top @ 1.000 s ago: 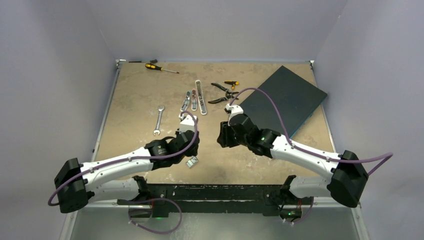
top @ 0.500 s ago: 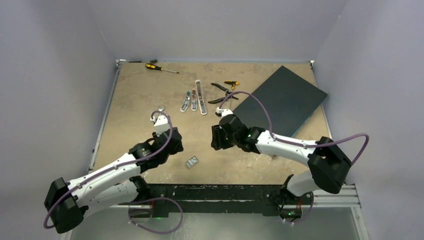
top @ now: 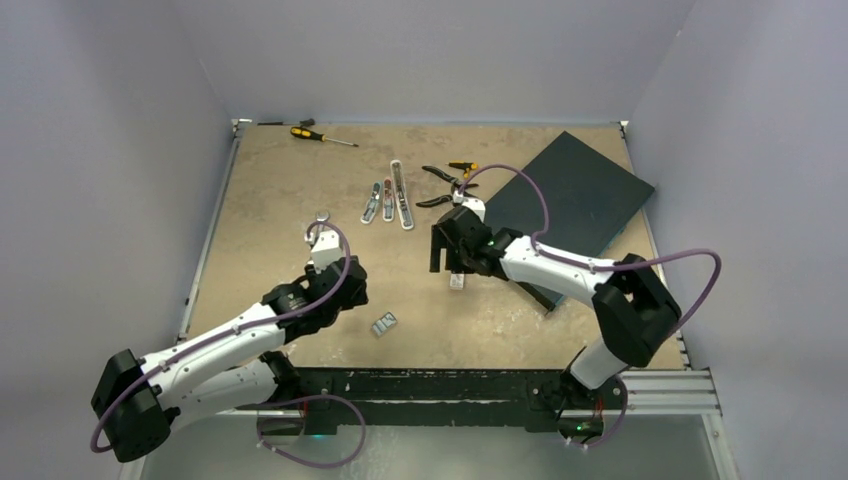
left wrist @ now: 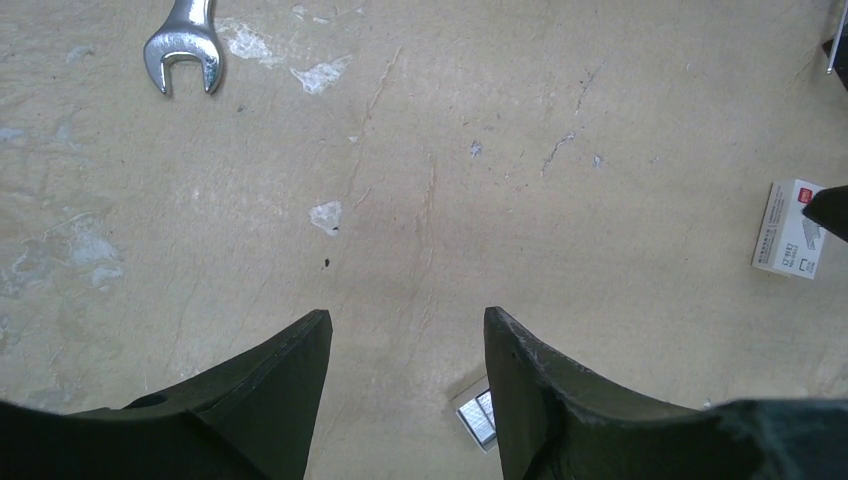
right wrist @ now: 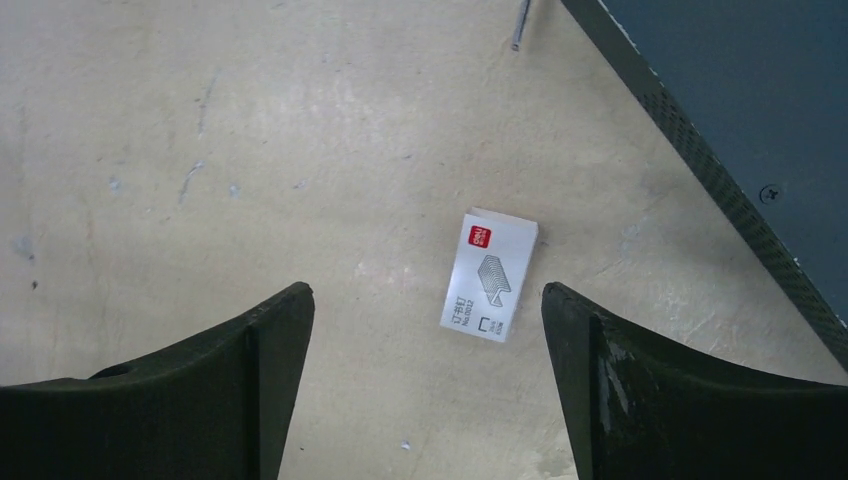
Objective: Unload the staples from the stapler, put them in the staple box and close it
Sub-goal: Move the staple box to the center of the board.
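Yellow-handled screwdriver (top: 320,135) is lying at the far edge of the table (top: 270,200). Black pliers (top: 445,187) are lying just beside a dark panel (top: 565,200). Small white box (right wrist: 490,273) is lying flat near the panel; wrench (left wrist: 185,50) is lying well apart.

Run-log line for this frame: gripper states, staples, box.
left gripper: open, empty | right gripper: open, above white box | staples: in small open tray on table, beside left gripper

White box (right wrist: 489,275), centre of the right wrist view: red logo patch, too small to read; sideways print "No.0012" beside Chinese characters.
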Tool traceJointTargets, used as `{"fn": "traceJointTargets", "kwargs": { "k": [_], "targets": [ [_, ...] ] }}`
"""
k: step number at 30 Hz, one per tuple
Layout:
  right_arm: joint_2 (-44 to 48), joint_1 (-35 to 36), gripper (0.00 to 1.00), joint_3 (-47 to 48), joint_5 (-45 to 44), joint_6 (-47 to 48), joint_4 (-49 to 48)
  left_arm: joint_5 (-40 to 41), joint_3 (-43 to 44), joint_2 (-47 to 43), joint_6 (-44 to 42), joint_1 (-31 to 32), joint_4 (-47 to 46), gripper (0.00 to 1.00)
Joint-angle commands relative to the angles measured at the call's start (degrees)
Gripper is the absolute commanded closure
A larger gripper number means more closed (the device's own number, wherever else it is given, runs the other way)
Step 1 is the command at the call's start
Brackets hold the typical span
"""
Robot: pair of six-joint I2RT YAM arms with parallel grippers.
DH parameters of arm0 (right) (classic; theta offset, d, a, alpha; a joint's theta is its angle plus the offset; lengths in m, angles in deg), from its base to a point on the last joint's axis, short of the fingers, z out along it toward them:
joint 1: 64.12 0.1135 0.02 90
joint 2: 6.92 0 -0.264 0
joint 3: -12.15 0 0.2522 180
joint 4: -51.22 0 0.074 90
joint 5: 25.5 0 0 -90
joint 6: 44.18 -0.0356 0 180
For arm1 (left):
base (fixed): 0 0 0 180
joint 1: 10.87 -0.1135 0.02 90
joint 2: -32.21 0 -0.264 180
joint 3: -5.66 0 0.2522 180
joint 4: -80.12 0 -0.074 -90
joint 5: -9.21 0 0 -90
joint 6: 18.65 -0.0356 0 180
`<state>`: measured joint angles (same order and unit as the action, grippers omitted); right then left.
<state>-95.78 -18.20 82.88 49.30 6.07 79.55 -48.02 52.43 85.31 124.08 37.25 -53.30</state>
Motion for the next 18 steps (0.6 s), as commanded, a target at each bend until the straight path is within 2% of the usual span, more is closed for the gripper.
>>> {"fn": "traceJointTargets", "kwargs": {
  "k": [1, 8, 14, 18],
  "targets": [
    [-4.6, -0.6, 0.12, 4.7, -3.6, -6.0, 6.4, 1.0, 3.0, -1.0, -2.2, -0.2, 0.3, 0.44],
    [-9.4, -0.6, 0.08, 4.8, -3.7, -10.3, 5.1, 0.9, 3.4, -1.3, -4.3, -0.3, 0.1, 0.44],
    [-10.8, -0.7, 0.08, 5.4, -8.5, -11.8, 6.6, 2.4, 4.1, -1.7, -6.0, -0.3, -0.7, 0.43],
    [-10.2, -0.7, 0.07, 4.1, -8.0, -12.0, 6.3, 2.3, 5.6, 0.5, -8.1, -0.3, -0.9, 0.42]
  ]
}}
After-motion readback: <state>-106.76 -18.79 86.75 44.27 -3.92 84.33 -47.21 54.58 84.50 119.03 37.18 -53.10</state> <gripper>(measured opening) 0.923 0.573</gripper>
